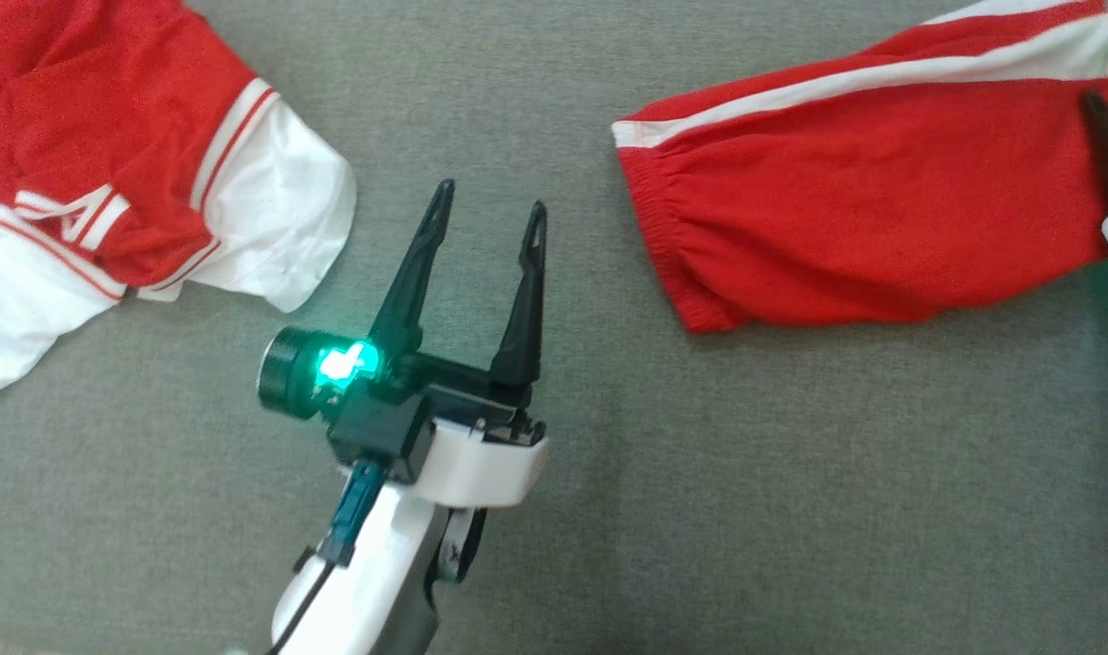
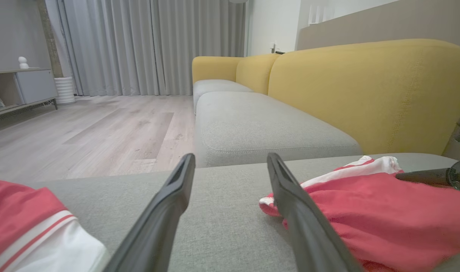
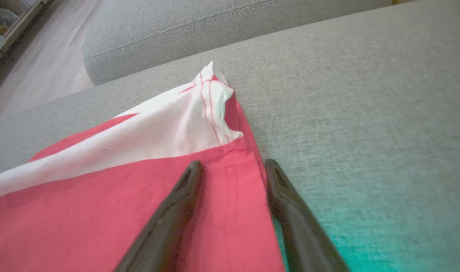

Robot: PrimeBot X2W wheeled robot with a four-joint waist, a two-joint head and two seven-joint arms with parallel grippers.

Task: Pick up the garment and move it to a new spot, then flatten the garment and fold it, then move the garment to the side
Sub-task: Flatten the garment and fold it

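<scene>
Red shorts with a white side stripe (image 1: pixel 836 209) lie flat on the grey sofa seat (image 1: pixel 700 500) at the right. A red and white top (image 1: pixel 108 173) lies crumpled at the left. My left gripper (image 1: pixel 491 198) hovers open over bare cushion between the two garments, touching neither. In the left wrist view the shorts (image 2: pixel 385 215) lie just right of its fingers (image 2: pixel 290 196). My right gripper (image 3: pixel 233 166) is open at the shorts' far right end, its two fingers straddling the red hem edge (image 3: pixel 237 211) below a raised white corner (image 3: pixel 211 98).
A yellow sofa back (image 2: pixel 366 90) rises behind the seat. Another grey cushion (image 2: pixel 260 128) extends ahead, with wooden floor (image 2: pixel 82 132) beyond the seat edge. A low cabinet (image 2: pixel 26 87) and curtains (image 2: pixel 139 45) stand far off.
</scene>
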